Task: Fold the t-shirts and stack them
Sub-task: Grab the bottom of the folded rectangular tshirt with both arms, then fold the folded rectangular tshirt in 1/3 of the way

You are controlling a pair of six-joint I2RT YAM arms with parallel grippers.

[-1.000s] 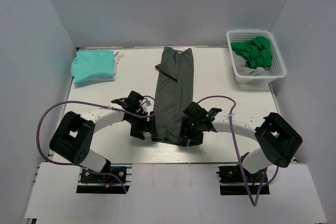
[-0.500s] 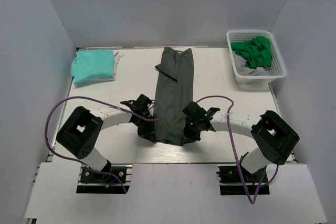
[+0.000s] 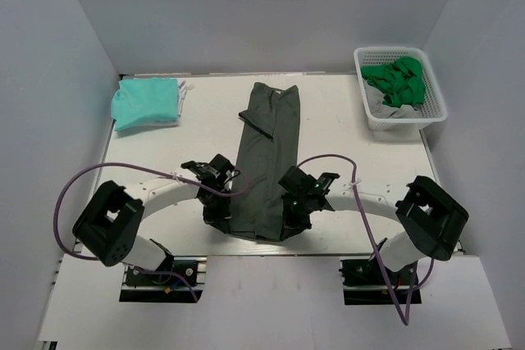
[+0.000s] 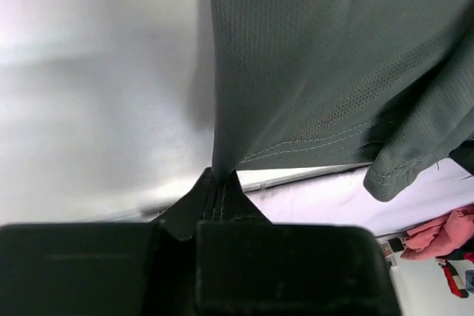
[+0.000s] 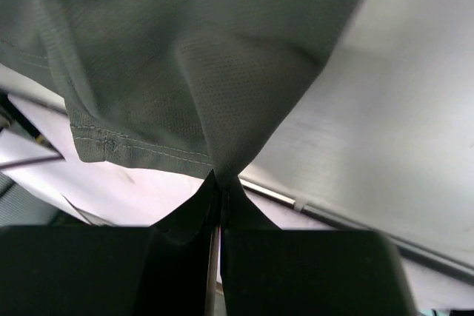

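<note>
A dark grey-green t-shirt [image 3: 267,153] lies as a long narrow strip down the middle of the table, collar end at the back. My left gripper [image 3: 223,217] is shut on its near left hem corner [image 4: 219,164], the cloth pinched between the fingertips. On the other side my right gripper [image 3: 289,220] is shut on the near right hem corner [image 5: 219,168]. The near end of the shirt is lifted a little off the table. A folded mint-teal t-shirt [image 3: 146,102] lies at the back left.
A white basket [image 3: 433,104] at the back right holds a bright green t-shirt [image 3: 395,79] over a pale grey one [image 3: 379,102]. The table's near edge [image 3: 328,253] runs just below both grippers. Grey walls close in the left, right and back.
Both grippers have closed on the shirt's near hem corners. They have shifted slightly toward the near edge and raised the hem, and the strip has slid a little toward me.
</note>
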